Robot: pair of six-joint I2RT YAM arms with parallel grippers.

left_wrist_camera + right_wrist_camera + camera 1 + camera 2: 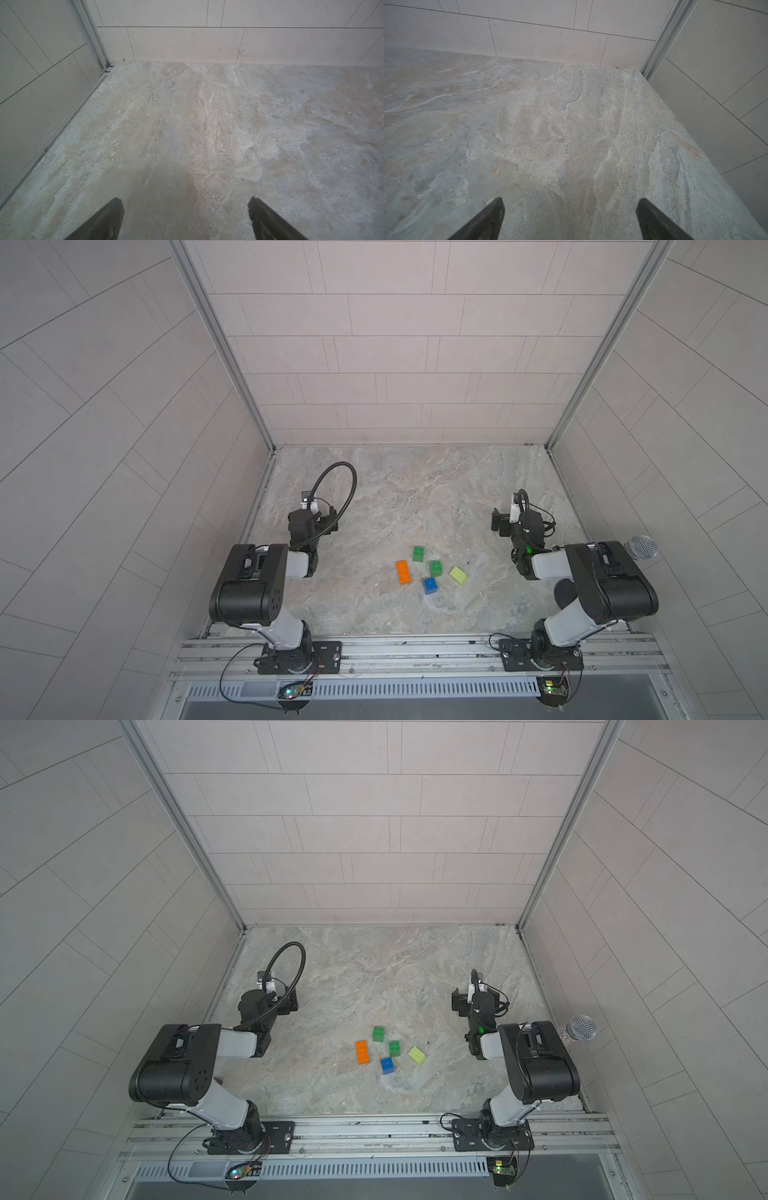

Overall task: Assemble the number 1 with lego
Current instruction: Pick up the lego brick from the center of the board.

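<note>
Jaws are standing wide apart on both sides: left gripper [186, 202] and right gripper [570, 201] are hovering empty over the marble table [374, 497]. Five pieces are lying loose, none joined, toward six o'clock: orange brick [403, 572] at nine o'clock of the cluster, green brick [419, 554] at twelve, second green brick [436, 568] in the middle, lime brick [458, 575] at three, blue brick [430, 585] at six.

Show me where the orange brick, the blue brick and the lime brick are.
orange brick [403, 572]: in a top view, middle of its studded top.
blue brick [430, 584]: in a top view, middle of its top face.
lime brick [417, 1055]: in a top view, middle of its top face.
</note>
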